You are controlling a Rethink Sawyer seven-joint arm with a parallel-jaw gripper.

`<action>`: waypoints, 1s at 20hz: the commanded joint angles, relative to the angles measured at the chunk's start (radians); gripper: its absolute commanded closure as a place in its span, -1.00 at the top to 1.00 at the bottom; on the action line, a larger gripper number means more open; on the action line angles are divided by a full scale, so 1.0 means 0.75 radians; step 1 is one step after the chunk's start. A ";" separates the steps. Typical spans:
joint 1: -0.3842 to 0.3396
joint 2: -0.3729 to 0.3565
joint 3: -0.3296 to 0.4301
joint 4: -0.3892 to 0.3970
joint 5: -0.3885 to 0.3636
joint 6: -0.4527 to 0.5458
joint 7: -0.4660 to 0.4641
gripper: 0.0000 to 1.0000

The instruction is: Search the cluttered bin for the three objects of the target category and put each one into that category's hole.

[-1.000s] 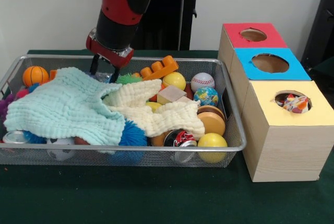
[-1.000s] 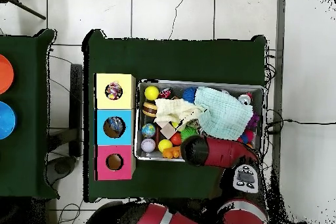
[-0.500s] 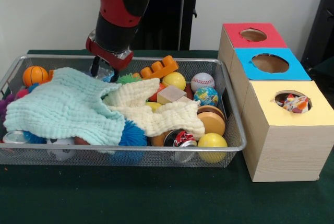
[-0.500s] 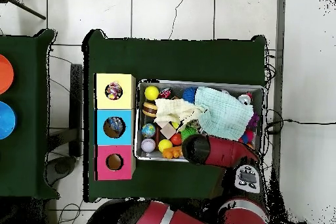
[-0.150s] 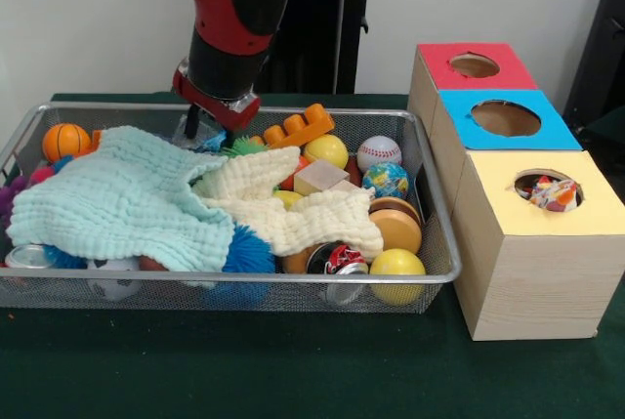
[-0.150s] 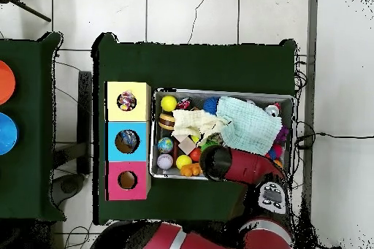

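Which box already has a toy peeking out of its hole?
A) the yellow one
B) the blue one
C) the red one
A: a colourful toy shows inside the hole of the yellow box, while the hole of the red box looks empty and what is in the blue box lies deeper.

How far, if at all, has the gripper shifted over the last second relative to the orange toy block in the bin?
Yes. In the front view the gripper has moved slightly rightward, toward the orange toy block, and stayed at the same height over the mesh bin.
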 commanded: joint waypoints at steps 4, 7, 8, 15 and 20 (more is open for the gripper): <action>0.030 0.055 0.029 -0.049 0.094 0.259 0.231 1.00; -0.010 0.105 0.073 -0.052 0.096 0.133 0.217 1.00; -0.008 0.123 0.070 -0.063 0.076 0.053 0.219 1.00; 0.067 0.123 -0.021 -0.077 -0.027 -0.391 0.283 1.00; 0.055 0.079 0.015 -0.008 0.017 -0.438 0.275 1.00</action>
